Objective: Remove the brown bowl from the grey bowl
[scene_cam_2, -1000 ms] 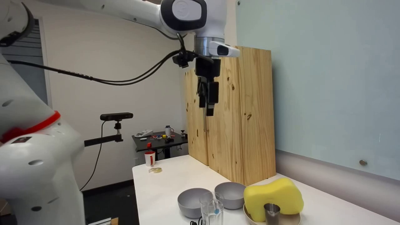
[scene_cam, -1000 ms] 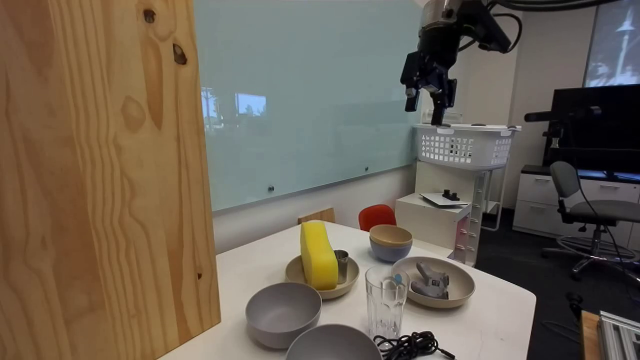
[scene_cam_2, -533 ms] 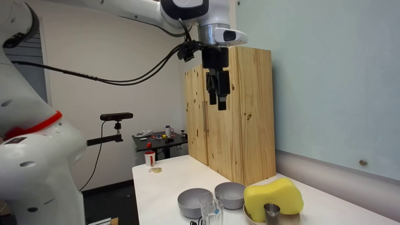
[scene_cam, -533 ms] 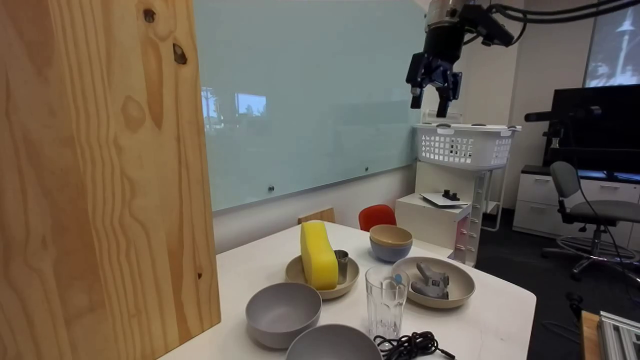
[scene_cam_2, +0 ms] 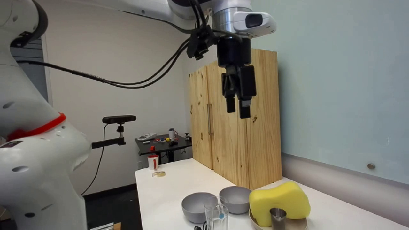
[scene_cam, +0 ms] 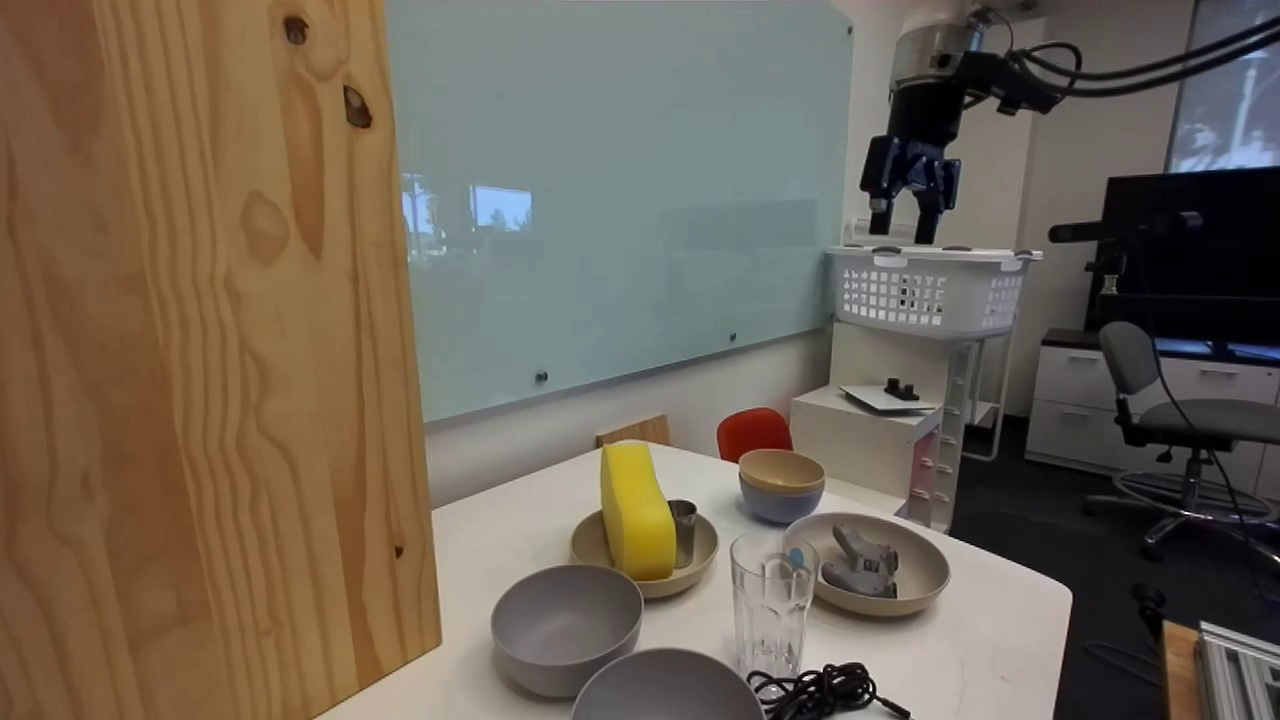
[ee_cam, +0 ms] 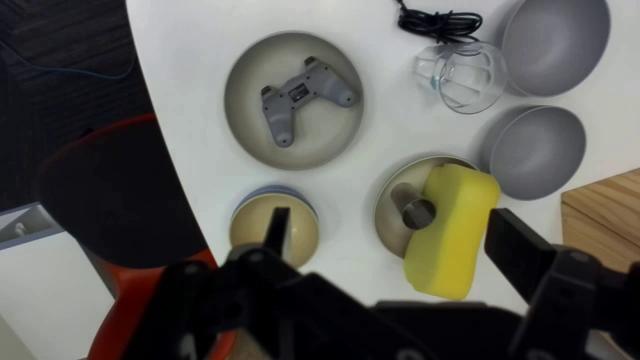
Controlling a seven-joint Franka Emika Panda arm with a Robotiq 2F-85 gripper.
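Note:
The brown bowl (scene_cam: pixel 782 470) sits nested inside the blue-grey bowl (scene_cam: pixel 782 505) near the far edge of the white table. In the wrist view the brown bowl (ee_cam: pixel 252 217) covers most of the grey bowl, whose blue rim (ee_cam: pixel 276 189) shows behind it. Both bowls are out of view in an exterior view. My gripper (scene_cam: pixel 904 228) is open and empty, high above the table, pointing down; it also shows in an exterior view (scene_cam_2: pixel 238 111). In the wrist view the gripper (ee_cam: pixel 390 214) has its fingers wide apart, and one finger hides part of the brown bowl.
A beige dish with a game controller (ee_cam: pixel 305 90) and a dish with a yellow sponge (ee_cam: pixel 455 230) and metal cup (ee_cam: pixel 417 212) flank the bowls. A drinking glass (scene_cam: pixel 772 610), two larger grey bowls (scene_cam: pixel 568 625), a black cable (scene_cam: pixel 830 690) and a wooden cabinet (scene_cam_2: pixel 262 127) stand nearby.
My gripper has moved rightward in both exterior views, growing larger in the view that shows the arm's base. It stays high and open. The bowls and other objects have not moved.

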